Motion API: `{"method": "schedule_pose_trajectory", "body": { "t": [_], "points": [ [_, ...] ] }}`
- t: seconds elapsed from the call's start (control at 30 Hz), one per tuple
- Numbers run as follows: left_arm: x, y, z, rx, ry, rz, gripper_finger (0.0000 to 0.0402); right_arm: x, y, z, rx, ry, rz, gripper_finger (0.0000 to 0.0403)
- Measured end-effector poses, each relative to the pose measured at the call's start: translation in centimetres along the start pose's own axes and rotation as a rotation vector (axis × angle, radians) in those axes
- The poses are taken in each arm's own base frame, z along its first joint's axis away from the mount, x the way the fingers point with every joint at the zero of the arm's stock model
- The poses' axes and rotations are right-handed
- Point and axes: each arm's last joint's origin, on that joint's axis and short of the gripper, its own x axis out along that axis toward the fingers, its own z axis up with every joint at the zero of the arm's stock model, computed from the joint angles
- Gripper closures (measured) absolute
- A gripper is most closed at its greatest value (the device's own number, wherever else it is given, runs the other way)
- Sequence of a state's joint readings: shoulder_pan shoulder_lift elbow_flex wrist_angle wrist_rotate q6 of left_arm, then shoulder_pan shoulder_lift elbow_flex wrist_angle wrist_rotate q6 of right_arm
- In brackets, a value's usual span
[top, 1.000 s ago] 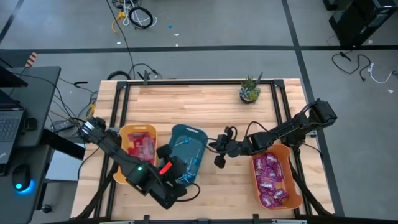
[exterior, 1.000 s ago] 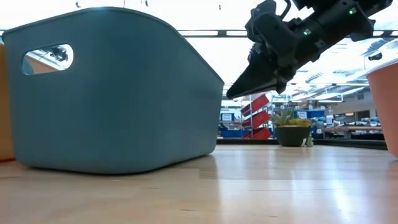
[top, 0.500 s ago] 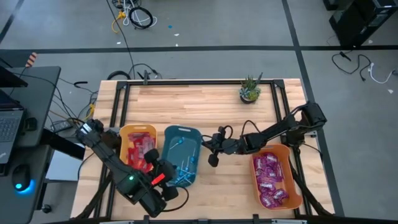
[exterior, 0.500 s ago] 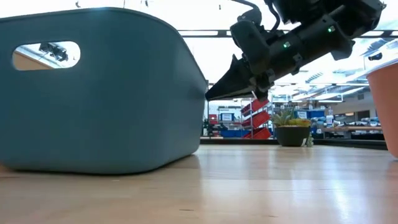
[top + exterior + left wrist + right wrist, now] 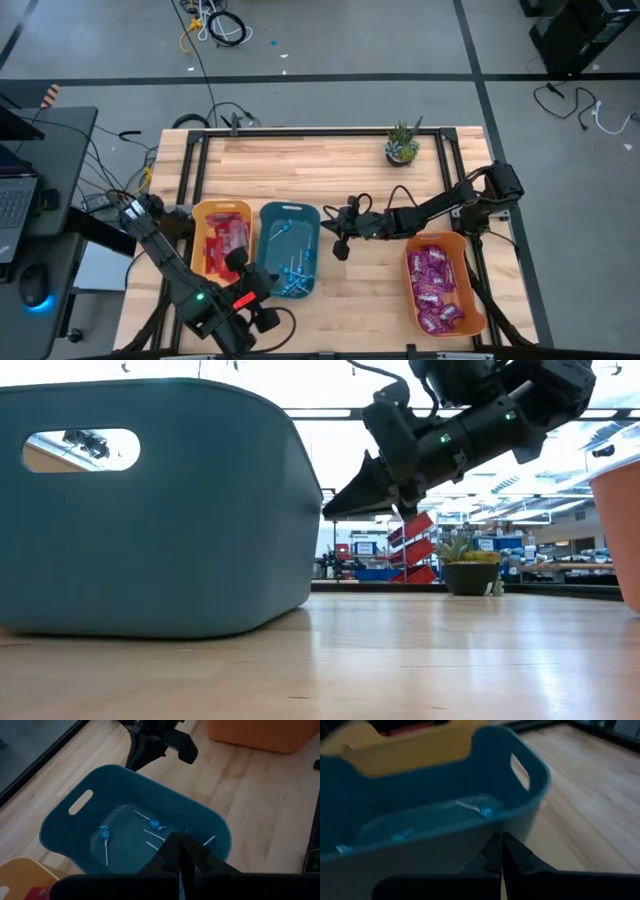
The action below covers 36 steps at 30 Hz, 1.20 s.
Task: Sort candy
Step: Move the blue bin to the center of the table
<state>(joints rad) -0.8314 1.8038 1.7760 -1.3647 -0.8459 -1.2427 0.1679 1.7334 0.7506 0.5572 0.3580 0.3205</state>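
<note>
Fingers pressed together and empty, the right gripper hangs above the counter, its tip just beside the side wall of the teal bin and level with the upper part of that wall in the low view. That wall stands between the tip and the blue lollipops lying on the bin's floor. Behind the right gripper, back along its arm, sits the orange bin filled with purple packets. Farther off, well apart, a small potted plant stands near the counter's far edge.

The left gripper, also pressed together with nothing in it, hovers over the teal bin's near end. To one side of it, close beside the teal bin, the yellow bin holds red packets.
</note>
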Motion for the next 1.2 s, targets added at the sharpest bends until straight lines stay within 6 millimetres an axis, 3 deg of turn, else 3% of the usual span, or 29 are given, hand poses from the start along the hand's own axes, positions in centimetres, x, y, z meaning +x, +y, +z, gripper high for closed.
{"method": "schedule_pose_trajectory", "body": {
  "t": [0.23,0.57,1.2],
  "points": [
    [-0.4,-0.1,-0.3,-0.010,-0.003,-0.008,0.0402,-0.6,0.5,-1.2,0.025,0.113,-0.008,0.0403],
    [-0.4,-0.1,-0.4,-0.008,-0.003,-0.007,0.0402,-0.9,2.0,-1.3,0.027,0.071,0.053,0.0403],
    [-0.3,-0.1,-0.3,0.002,-0.056,0.019,0.0402,0.1,0.0,0.2,-0.018,-0.015,0.022,0.0403]
  ]
}}
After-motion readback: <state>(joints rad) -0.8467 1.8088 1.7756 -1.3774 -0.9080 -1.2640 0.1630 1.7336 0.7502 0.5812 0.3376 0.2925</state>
